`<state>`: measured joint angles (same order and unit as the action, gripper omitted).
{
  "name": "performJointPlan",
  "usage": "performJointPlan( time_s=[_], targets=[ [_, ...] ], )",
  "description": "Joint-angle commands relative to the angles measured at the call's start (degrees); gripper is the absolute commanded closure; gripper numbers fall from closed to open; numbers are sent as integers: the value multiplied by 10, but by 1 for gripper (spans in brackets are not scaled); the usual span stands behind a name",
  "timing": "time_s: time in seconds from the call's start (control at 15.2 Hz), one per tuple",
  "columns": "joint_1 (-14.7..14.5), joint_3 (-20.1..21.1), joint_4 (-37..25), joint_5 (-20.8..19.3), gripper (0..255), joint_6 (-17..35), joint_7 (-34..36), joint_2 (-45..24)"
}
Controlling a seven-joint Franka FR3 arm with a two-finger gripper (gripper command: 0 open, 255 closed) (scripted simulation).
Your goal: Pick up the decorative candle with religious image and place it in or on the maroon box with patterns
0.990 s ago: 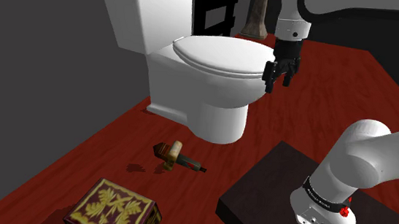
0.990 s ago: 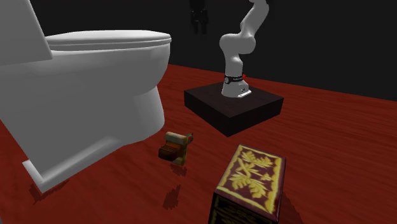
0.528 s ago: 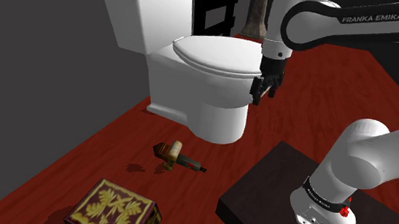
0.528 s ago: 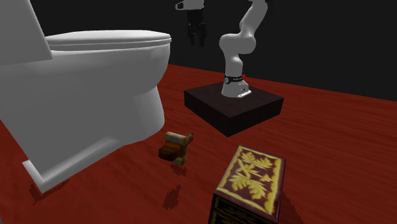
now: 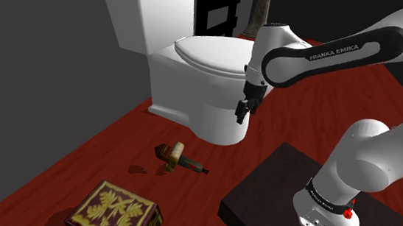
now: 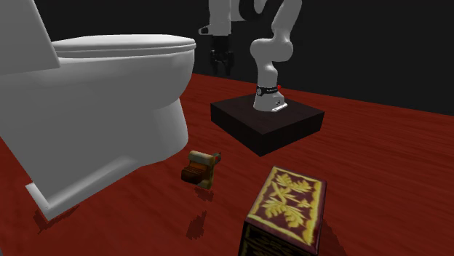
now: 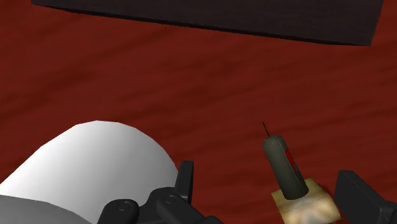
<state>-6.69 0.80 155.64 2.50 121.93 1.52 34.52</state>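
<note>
The candle (image 5: 178, 157) lies on its side on the red floor in front of the toilet, a dark green taper with a tan and brown base. It is also seen in the second exterior view (image 6: 200, 166). The maroon box (image 5: 117, 211) with gold leaf patterns stands nearer the shoulder view's bottom left, and its lid shows in the second exterior view (image 6: 286, 207). My gripper (image 5: 241, 117) hangs open in the air beside the toilet bowl's front, well above the candle. In the wrist view the candle (image 7: 284, 167) lies far below, between my spread fingers (image 7: 185, 181).
A white toilet (image 5: 210, 80) stands close to the gripper's side; its bowl (image 7: 89, 165) bulges in next to one finger. The dark stand (image 5: 275, 195) sits at the shoulder view's lower right. A grey wall runs along the left, and a black rack (image 5: 219, 6) stands behind the toilet.
The gripper has come down and moved toward the shoulder view's left, from beside the toilet seat to the bowl's front. Candle and box have not moved.
</note>
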Motion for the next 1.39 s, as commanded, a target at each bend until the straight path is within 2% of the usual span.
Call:
performJointPlan(
  time_s=[0.0, 0.4, 0.86, 1.12, 1.32],
  targets=[
    [-8, 0, 12, 3, 0, 66, -16, -39],
    [-39, 4, 19, 19, 0, 243, -59, -174],
    [-74, 13, -23, 60, 0, 426, -129, -358],
    [-75, 38, -69, 91, 0, 509, -179, -462],
    [-69, 58, -111, 94, 0, 560, -202, -538]
  ],
)
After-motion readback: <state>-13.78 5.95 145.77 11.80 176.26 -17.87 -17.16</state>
